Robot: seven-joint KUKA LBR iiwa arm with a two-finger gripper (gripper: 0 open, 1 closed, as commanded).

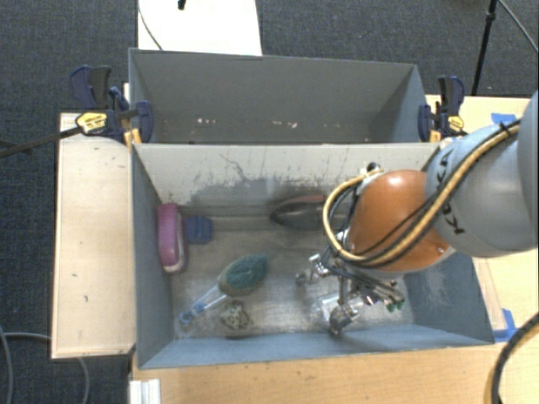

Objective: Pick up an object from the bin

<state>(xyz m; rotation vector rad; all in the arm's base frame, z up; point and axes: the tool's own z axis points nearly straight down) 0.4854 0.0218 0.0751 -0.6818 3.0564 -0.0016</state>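
1. The grey metal bin [152,251] stands on a pale wooden table [278,385], with dark carpet [50,49] all round it.
2. The bin's floor is scuffed and mostly bare, with the few things lying well apart from each other.
3. A pink oblong thing [171,236] leans against the left wall, and a small blue block [199,230] is just beside it.
4. A dark grey oval thing [296,215] lies near the back wall.
5. A brush with a teal fuzzy head [244,273] lies at the front left. A small speckled lump [234,316] is close below the head.
6. The arm's orange cover [392,221] hangs over the right half of the bin, looped with cables.
7. The gripper [339,316] is low over the front right of the floor. It is right of the speckled lump and the brush and apart from both.
8. I cannot tell whether the gripper is open or closed, or whether it has hold of anything.
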